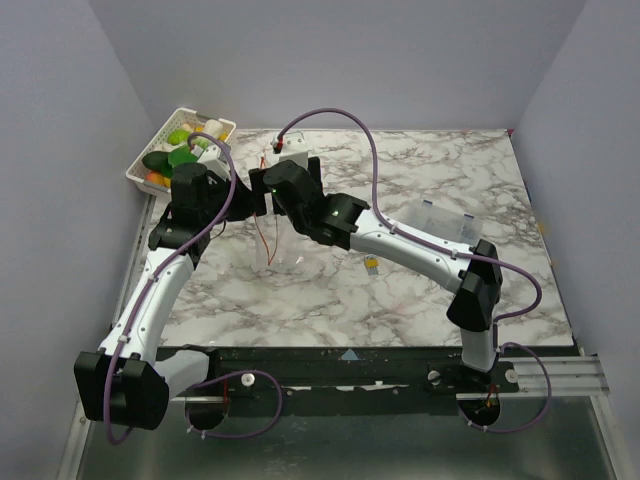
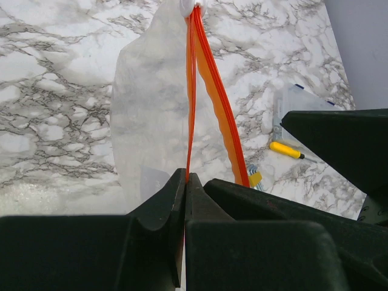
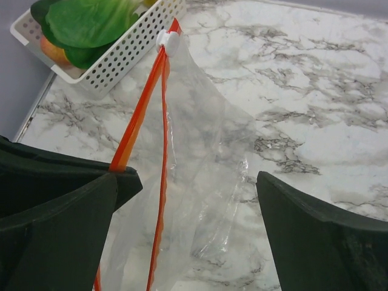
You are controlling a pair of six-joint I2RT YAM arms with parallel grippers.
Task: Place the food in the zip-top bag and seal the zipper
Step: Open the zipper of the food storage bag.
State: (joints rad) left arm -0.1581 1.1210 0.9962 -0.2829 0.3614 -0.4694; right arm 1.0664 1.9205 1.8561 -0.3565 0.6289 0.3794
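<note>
The left pincer is shut tight. It pinches one side of the zipper, the thin orange strip on the mouth of the zip-top bag. The right pincer is wide open and holds nothing. Its two fingers stand one on each side of the bag, and the left finger is right by the orange strip.

The bag is see-through and floppy. It is over the table, near the far left corner. The two orange lines part in the middle and meet at a small white slider at the far end.

The food lies in the white basket, just past the slider. A yellow screwdriver lies on the table beside a clear box.
</note>
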